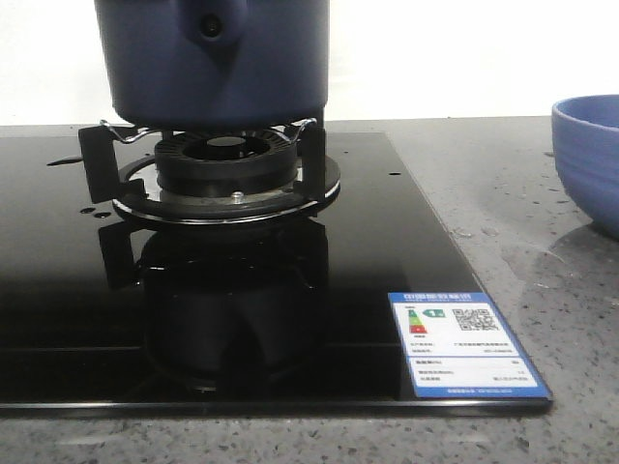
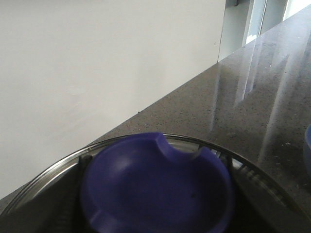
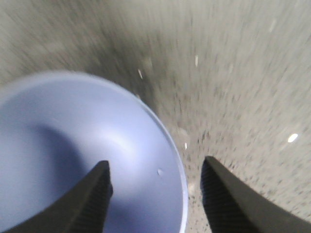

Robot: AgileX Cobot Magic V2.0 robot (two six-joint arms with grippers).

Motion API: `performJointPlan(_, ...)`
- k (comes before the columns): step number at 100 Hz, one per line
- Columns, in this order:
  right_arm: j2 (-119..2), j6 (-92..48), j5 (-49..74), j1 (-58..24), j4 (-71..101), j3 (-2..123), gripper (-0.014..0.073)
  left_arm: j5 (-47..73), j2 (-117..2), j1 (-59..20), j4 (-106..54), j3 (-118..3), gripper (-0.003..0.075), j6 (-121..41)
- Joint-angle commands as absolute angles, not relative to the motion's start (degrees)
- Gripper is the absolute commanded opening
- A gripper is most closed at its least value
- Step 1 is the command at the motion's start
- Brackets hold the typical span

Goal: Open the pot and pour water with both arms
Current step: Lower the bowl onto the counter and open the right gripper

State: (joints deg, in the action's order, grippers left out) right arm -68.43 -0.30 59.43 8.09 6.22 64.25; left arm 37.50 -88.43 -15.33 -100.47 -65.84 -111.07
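Near edge: speckled grey surface (image 1: 503, 193), carrying a black glass hob (image 1: 58, 319) with an energy label (image 1: 464, 344) at its near right corner.
Burner: black ring (image 1: 227, 159) on wire supports, left of centre, mirrored in the glass.
Pot (image 1: 213, 58): dark navy, seated on the burner supports, upright, handle stub with its dark hole facing the near side; top cropped out of the front view.
Lid (image 2: 155, 187): glass with a metal rim and a blue dished knob, filling the low part of the left wrist view; apparently on the pot, not lifted.
Water: a few glossy drops on the glass far left (image 1: 73, 160); none visibly poured.
Bowl (image 1: 590, 159): lighter blue, at the far right on the surface, well apart from the pot.
Left tool: fingers spread, dark and blurred on both sides of the lid knob; its camera looks close down onto the lid knob.
Right tool (image 3: 155, 189): spread wide, holding nothing, straddling the bowl's rim, one finger over the inside and one outside.
Key relation: lid knob lies directly under the left arm, so that arm is nearer for opening; pot stands left of the right tool, vertical axis.
Step judged: opening not yet done.
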Motion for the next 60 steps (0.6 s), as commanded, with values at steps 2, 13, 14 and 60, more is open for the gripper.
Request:
performJointPlan(2, -64.0, -0.8, 57.9, 8.5, 6.7, 69.2, 0.0389, 39.7, -87.6, -15.6, -106.5, -68.3, 0.0294, -111.3)
performJointPlan(13, -60.3, -0.8, 58.1, 8.5, 7.5, 72.1, 0.0389, 39.8, -88.8, -15.6, -106.5, -68.5, 0.0294, -111.5)
performJointPlan(14, -60.1, -0.8, 58.0, 8.5, 7.5, 72.1, 0.0389, 40.0, -88.9, -15.6, -106.5, -68.5, 0.0294, -111.6)
performJointPlan(60, -56.6, -0.8, 57.8, 8.4, 7.5, 73.2, 0.0389, 41.7, -86.4, -15.5, -99.4, -68.5, 0.0294, -108.9)
